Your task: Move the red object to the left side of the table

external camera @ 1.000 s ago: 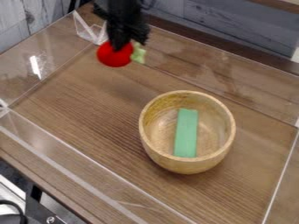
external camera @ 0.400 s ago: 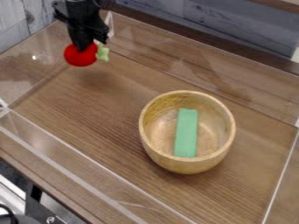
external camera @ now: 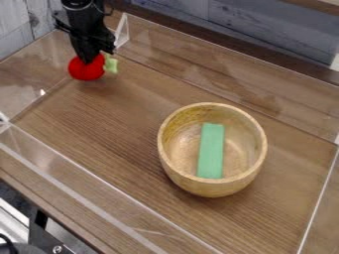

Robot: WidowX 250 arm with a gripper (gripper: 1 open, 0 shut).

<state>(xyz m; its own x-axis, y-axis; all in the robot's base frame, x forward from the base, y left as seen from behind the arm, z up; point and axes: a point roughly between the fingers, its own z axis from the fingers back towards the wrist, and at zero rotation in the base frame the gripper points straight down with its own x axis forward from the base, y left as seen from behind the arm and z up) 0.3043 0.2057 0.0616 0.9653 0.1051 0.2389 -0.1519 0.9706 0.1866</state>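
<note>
The red object (external camera: 86,67), a small round toy fruit with a green tip pointing right, sits low over the far left part of the brown wood-grain table (external camera: 119,129). My black gripper (external camera: 87,54) comes down on it from above and is shut on its top. I cannot tell whether the fruit touches the tabletop. The fingertips are partly hidden behind the fruit.
A wooden bowl (external camera: 212,149) holding a flat green rectangular block (external camera: 212,151) stands right of centre. Low clear acrylic walls (external camera: 34,60) border the table, with the left wall close to the gripper.
My gripper has carried the red object leftward and downward, from the back middle to the far left of the table. The bowl and block have not moved.
</note>
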